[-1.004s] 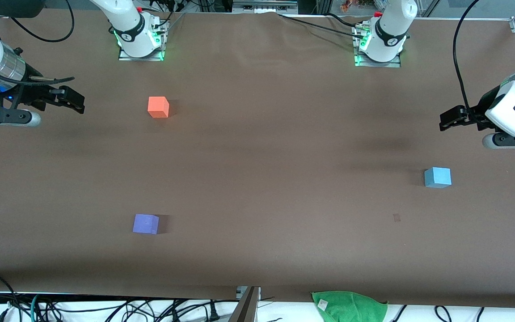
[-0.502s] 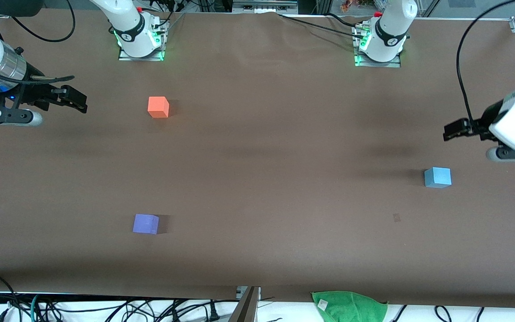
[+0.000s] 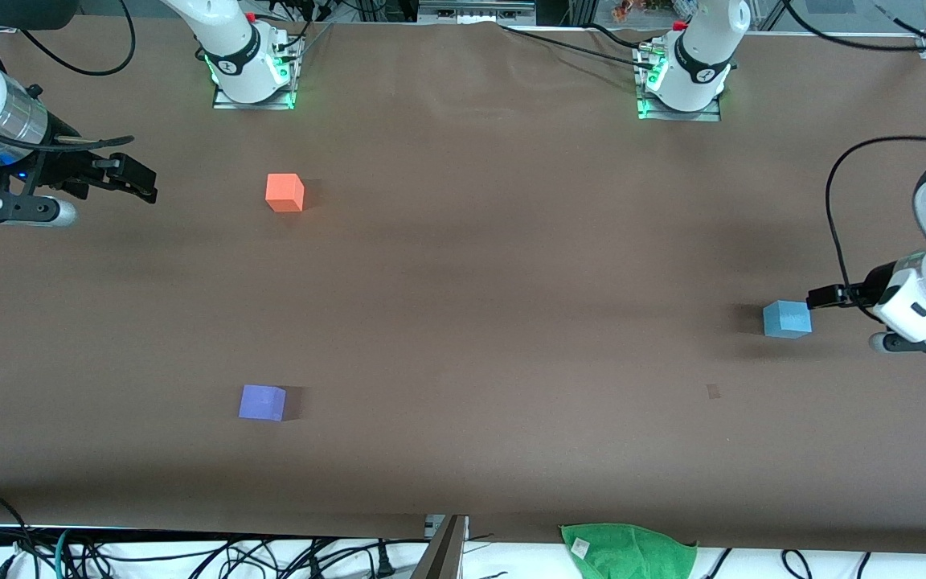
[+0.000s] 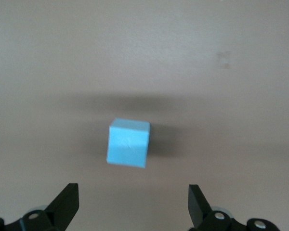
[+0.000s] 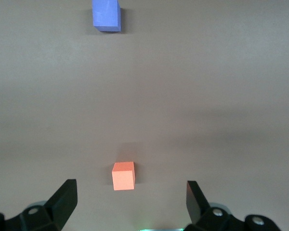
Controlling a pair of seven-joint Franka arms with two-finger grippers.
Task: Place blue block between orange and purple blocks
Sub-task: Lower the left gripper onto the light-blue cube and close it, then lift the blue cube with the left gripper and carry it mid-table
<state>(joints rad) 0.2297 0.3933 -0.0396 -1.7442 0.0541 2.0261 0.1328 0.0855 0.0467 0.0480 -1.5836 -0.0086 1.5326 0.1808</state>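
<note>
The light blue block (image 3: 787,318) sits on the brown table near the left arm's end. My left gripper (image 3: 818,297) hangs open and empty just beside it, over the table's end. In the left wrist view the blue block (image 4: 128,143) lies ahead of the open gripper (image 4: 133,197), not between the fingers. The orange block (image 3: 284,192) sits toward the right arm's end, and the purple block (image 3: 262,402) is nearer the front camera than it. My right gripper (image 3: 141,183) waits open and empty; its view shows the gripper (image 5: 131,195), the orange block (image 5: 123,175) and the purple block (image 5: 106,14).
A green cloth (image 3: 628,551) lies at the table's edge nearest the front camera, with cables along that edge. The arm bases (image 3: 252,72) (image 3: 684,80) stand at the opposite edge. A small dark mark (image 3: 713,391) is on the table near the blue block.
My left gripper has come down and moved in close beside the blue block. The right arm has hardly moved. The blocks have not moved.
</note>
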